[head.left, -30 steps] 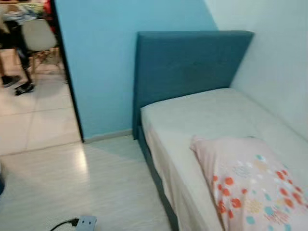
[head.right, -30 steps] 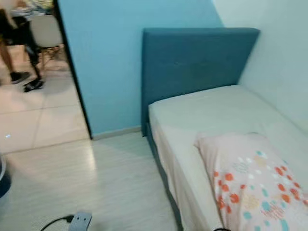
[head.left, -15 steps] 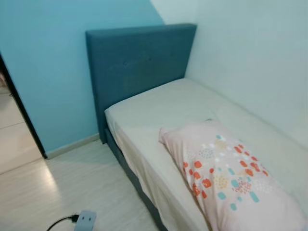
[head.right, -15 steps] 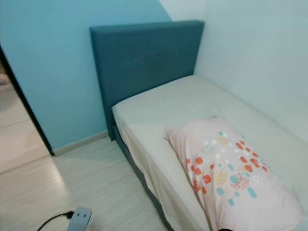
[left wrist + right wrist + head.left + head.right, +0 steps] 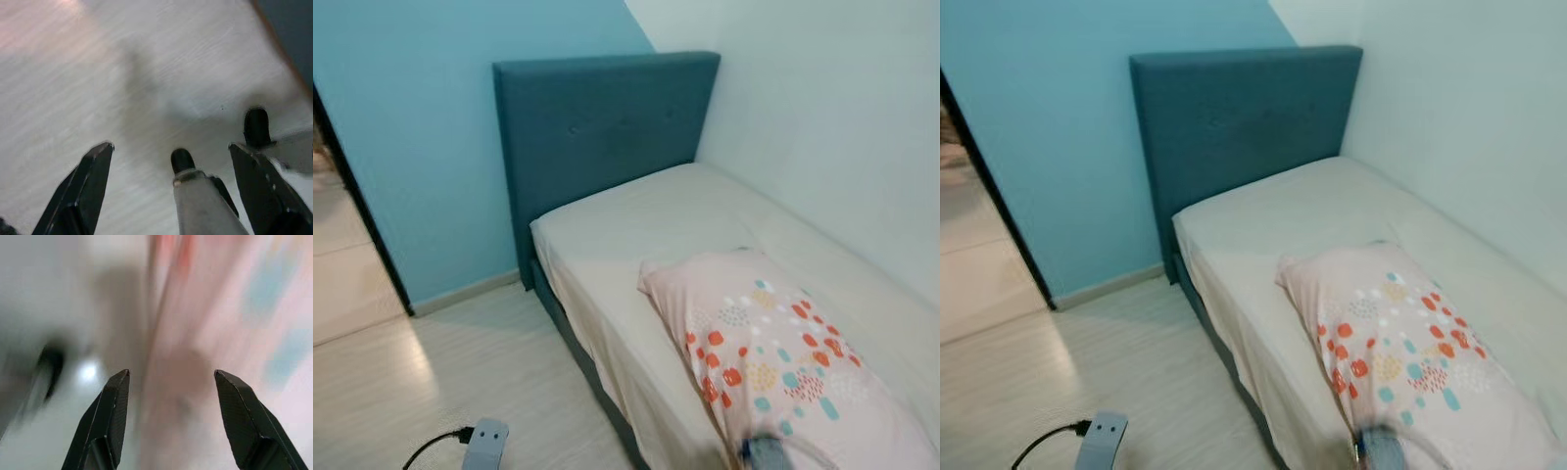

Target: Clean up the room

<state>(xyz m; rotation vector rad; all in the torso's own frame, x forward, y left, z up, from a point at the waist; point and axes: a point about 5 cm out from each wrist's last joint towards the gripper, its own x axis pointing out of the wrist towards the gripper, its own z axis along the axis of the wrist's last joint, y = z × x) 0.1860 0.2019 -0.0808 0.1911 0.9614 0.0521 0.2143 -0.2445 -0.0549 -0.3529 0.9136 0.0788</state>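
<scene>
A single bed with a cream sheet (image 5: 656, 225) and a blue padded headboard (image 5: 597, 127) stands in the corner. A pink pillow (image 5: 773, 352) with orange and teal dots lies on the sheet, about halfway down the bed. My right arm (image 5: 766, 456) shows as a grey blur at the bottom edge, over the pillow's near end. In the blurred right wrist view my right gripper (image 5: 171, 372) is open, close above pink fabric, holding nothing. My left gripper (image 5: 169, 145) hangs open over the pale wood floor (image 5: 98, 73).
A grey part of my left arm with a black cable shows over the floor left of the bed. A doorway (image 5: 337, 225) to a tiled room opens at the far left. A white wall (image 5: 832, 127) runs along the bed's right side. Grey shapes with black ends (image 5: 195, 196) sit between the left fingers.
The camera turned right over the last second, away from the doorway and onto the bed. My right arm has come up into the bottom edge over the pillow.
</scene>
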